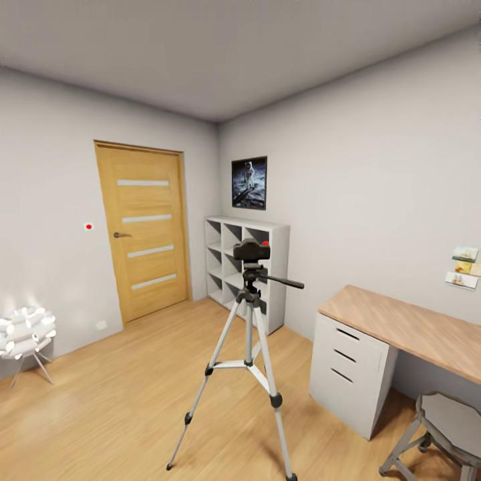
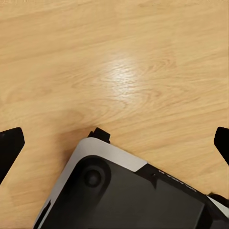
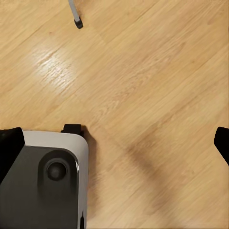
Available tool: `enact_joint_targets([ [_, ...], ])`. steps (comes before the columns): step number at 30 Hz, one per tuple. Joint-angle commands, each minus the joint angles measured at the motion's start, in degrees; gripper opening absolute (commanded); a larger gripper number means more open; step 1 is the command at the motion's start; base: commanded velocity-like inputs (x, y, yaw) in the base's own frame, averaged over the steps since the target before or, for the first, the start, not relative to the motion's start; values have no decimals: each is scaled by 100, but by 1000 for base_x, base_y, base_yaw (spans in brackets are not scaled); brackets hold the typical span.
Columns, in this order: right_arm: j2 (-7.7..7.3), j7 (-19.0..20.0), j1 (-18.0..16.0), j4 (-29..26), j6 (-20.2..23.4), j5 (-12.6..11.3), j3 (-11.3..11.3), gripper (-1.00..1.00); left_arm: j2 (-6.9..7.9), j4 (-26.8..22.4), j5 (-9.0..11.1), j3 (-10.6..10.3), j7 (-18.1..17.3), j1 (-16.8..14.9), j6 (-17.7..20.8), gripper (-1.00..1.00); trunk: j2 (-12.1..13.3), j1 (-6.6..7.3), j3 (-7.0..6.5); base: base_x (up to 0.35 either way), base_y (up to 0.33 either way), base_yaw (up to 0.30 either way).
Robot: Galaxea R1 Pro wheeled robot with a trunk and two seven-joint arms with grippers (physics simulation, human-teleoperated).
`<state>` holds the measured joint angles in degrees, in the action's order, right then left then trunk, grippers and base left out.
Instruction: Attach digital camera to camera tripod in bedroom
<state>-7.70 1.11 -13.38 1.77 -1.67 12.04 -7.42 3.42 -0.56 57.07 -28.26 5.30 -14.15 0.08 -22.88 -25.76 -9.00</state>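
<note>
Robot base comes up dark grey with a white rim and rounded corner, a round black knob on top; black fingertips.

Plenty of open wood floor around the camera tripod, especially out toward 9 o'clock, all the way to the lamp by the wall. Tighter at 3 o'clock: white drawer unit and tabletop close by, stool down at 4. Pan handle sticking out toward 3 too, right in the way of a side approach. Cube shelf just behind at 12. Digital camera sitting on the head, clear air above it. Under both wrists, bare floor plus a corner of the robot base.
</note>
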Motion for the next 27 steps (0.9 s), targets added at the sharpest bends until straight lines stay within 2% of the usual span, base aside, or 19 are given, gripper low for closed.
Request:
enact_joint_targets([
  [1,-3,12,-6,17,-18,53,-49,100,0,-6,41,-48,23,0,1,100,-3,-2,-7,0,0,0],
  [9,-1,12,-6,17,-18,53,-49,100,0,-6,41,-48,23,0,1,100,-3,-2,-50,0,0,0],
  [27,5,33,-6,17,-13,53,-49,100,0,-6,41,-48,23,0,1,100,-3,-2,-56,0,0,0],
])
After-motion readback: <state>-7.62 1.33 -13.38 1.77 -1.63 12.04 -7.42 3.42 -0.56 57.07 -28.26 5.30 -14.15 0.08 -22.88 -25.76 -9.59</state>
